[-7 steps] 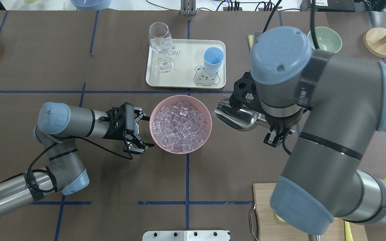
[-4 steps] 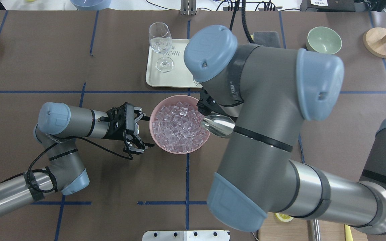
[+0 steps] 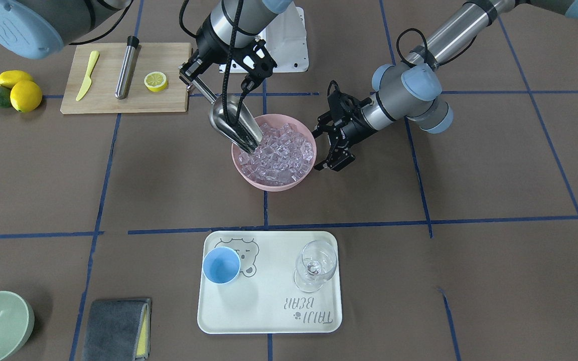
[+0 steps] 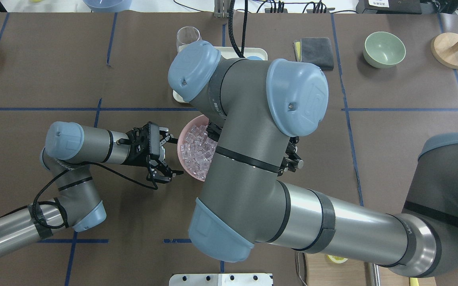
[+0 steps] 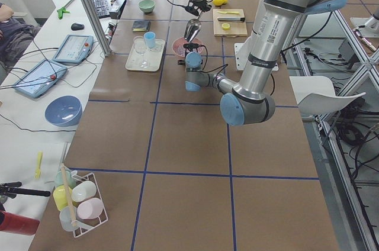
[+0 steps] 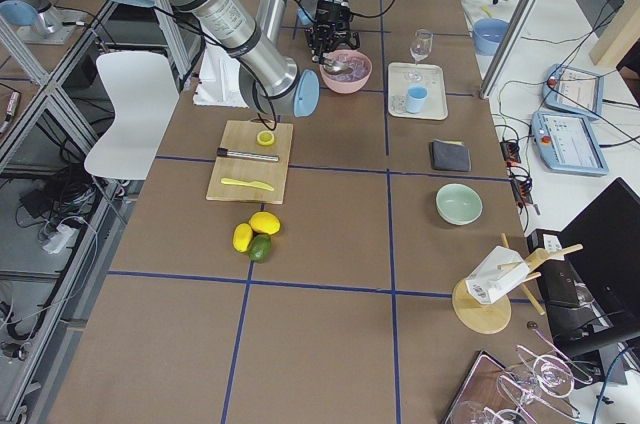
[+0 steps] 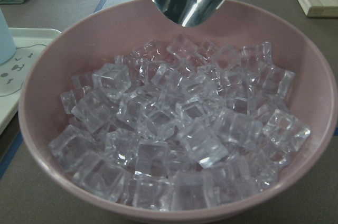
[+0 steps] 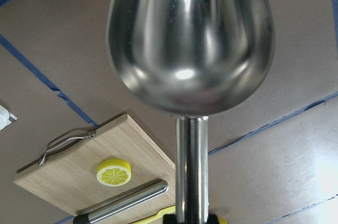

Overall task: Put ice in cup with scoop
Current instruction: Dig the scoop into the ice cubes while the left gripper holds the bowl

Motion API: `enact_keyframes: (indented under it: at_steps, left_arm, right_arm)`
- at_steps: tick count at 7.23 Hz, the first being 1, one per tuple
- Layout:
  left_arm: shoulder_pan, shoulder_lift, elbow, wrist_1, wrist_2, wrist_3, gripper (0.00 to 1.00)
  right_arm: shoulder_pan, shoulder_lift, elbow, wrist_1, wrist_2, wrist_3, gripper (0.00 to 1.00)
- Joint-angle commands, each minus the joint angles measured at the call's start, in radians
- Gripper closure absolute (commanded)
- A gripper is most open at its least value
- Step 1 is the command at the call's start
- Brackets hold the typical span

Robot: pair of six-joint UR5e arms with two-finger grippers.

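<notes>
The pink bowl (image 3: 269,183), heaped with ice (image 3: 284,148), sits mid-table. The left gripper (image 3: 321,148), fingers spread, is just beside its rim. The right gripper (image 3: 192,75) pinches the handle of the scoop (image 3: 229,123), mouth down inside the opposite rim. The cup (image 3: 221,265) stands on the tray (image 3: 269,301), with bare table (image 3: 168,200) between it and the bowl.

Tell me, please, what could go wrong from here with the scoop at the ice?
1. The scoop is tilted steeply into one side of the pink bowl; pushing may slide or tip it, as the open left claw only flanks it.
2. The ice lies close to the rim, so cubes may spill out.
</notes>
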Motion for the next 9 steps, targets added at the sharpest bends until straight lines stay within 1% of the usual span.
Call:
enact_keyframes:
  at_steps: [1,4,6,7,9]
  left_arm:
    - [0.0,0.0,0.0,0.0,0.0,0.0,0.0]
    - [0.0,0.0,0.0,0.0,0.0,0.0,0.0]
    - [0.0,-0.002,0.0,-0.002,0.0,0.0,0.0]
    - [0.0,0.0,0.0,-0.002,0.0,0.0,0.0]
    - [0.0,-0.002,0.0,-0.002,0.0,0.0,0.0]
  right_arm:
    - [-0.006,0.035,-0.073,-0.001,0.0,0.001,1.0]
    - [-0.031,0.063,-0.147,-0.001,-0.003,0.007,1.0]
    - [-0.035,0.061,-0.156,0.009,-0.01,0.02,1.0]
    - [-0.047,0.057,-0.164,0.044,-0.025,0.039,1.0]
    - [-0.048,0.051,-0.209,0.138,-0.029,0.06,1.0]
